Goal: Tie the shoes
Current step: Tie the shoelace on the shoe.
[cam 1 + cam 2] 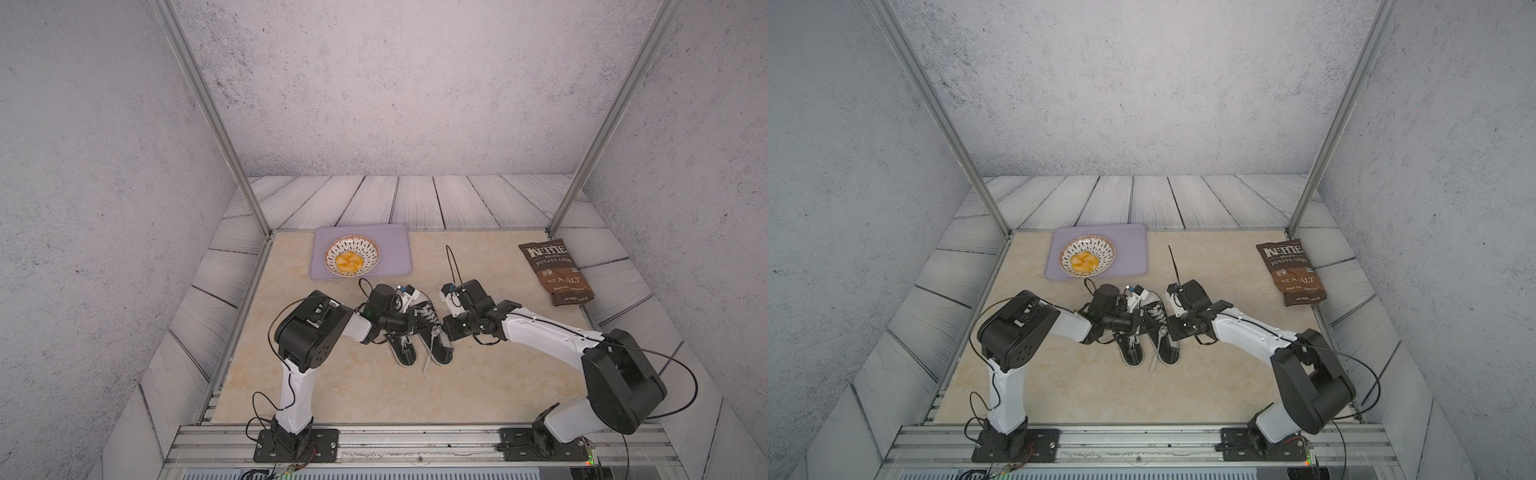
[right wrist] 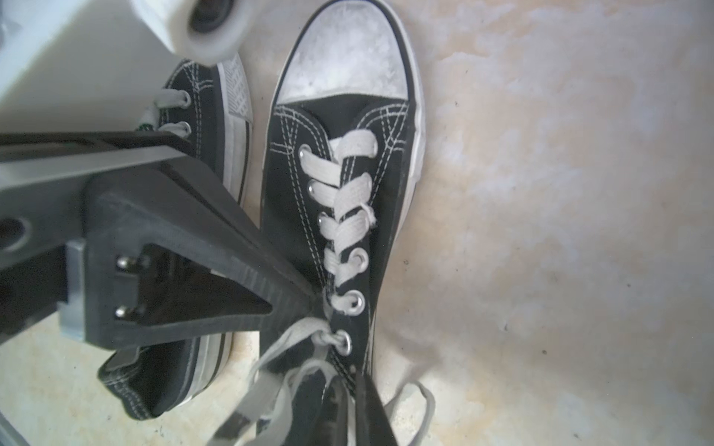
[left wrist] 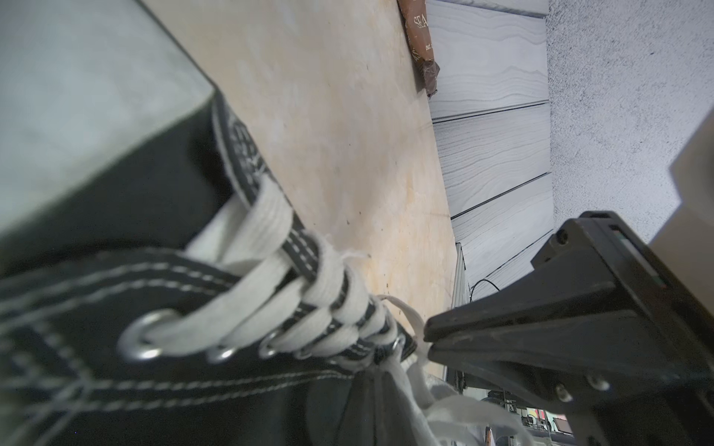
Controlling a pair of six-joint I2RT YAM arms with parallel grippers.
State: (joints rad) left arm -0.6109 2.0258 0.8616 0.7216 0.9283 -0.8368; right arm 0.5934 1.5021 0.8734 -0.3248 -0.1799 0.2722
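Black shoes [image 1: 405,353] lay centre frame, left gripper [image 2: 317,305] was closed at the eyelets, right gripper [image 3: 427,343] pinched a white lace [image 3: 409,318].

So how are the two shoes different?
The shoe nearer the chip bag has the left gripper and right gripper at its laces; the other shoe sits partly under the left arm. The nearer shoe's loose lace trails onto the table; the other shoe shows none. Both are black.

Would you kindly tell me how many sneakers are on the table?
2: one black canvas white-toed sneaker mid-table; its mate alongside, partly under an arm. No more visible.
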